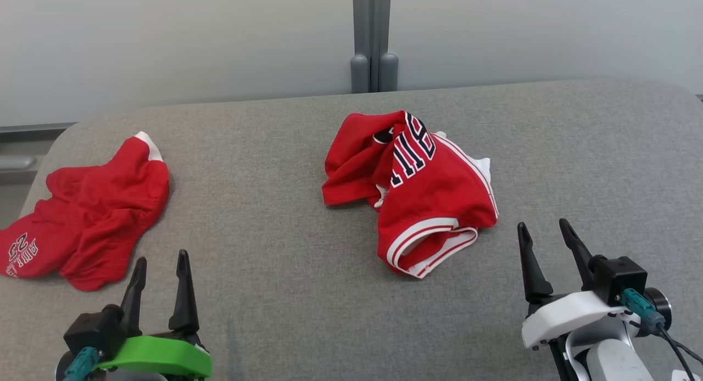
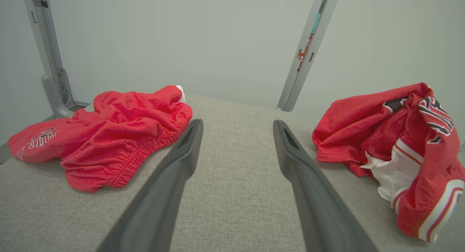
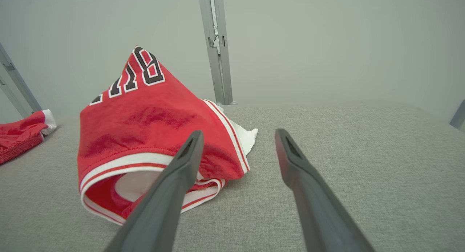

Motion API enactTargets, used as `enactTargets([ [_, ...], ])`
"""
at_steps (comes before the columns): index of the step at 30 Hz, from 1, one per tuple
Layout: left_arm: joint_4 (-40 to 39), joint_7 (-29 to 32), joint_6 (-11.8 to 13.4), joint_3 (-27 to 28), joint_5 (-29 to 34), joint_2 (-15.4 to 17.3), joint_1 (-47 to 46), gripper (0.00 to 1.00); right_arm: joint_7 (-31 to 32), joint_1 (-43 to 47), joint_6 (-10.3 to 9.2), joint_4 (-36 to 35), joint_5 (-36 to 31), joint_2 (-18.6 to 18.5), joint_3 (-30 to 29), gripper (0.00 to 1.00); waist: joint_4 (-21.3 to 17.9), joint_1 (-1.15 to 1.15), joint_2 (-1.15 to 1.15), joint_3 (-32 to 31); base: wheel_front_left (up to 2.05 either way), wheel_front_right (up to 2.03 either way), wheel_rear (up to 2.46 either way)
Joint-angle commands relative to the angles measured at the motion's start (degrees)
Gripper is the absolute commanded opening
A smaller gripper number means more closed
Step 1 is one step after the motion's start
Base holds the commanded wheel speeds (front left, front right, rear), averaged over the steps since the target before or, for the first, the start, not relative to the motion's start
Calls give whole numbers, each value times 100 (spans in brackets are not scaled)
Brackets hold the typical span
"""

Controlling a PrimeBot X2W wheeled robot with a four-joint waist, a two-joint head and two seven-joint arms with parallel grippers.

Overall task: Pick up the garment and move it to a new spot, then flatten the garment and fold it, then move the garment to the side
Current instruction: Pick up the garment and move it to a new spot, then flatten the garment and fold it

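A grey woven-fabric tabletop (image 1: 274, 233) with rounded far corners lay beneath the left gripper (image 1: 162, 256) and the right gripper (image 1: 542, 223), reaching ahead of both to a plain, pale grey-green wall (image 1: 165, 40). Ahead and between the two, past the far edge, a grey metal post (image 1: 372, 40) stood against that wall, and another grey upright (image 2: 56, 92) rose to the left gripper's left. The light was soft and even, with faint shadows.

Jersey (image 1: 434, 200) lettering partly fold-hidden; shorts (image 1: 93, 216) clipped left.

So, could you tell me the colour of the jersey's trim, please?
The trim is white with a red stripe, clearest in the right wrist view.
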Motion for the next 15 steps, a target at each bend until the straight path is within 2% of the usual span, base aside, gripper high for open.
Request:
enactTargets([
  [1,59,4,-47,8,16,-25,114,100,-30,76,-4,17,29,-13,-8,100,-12,0,0,-11,0,0,0],
  [15,215,4,-139,-82,96,22,-86,100,-40,126,-4,60,98,-13,13,100,-23,0,0,-7,0,0,0],
])
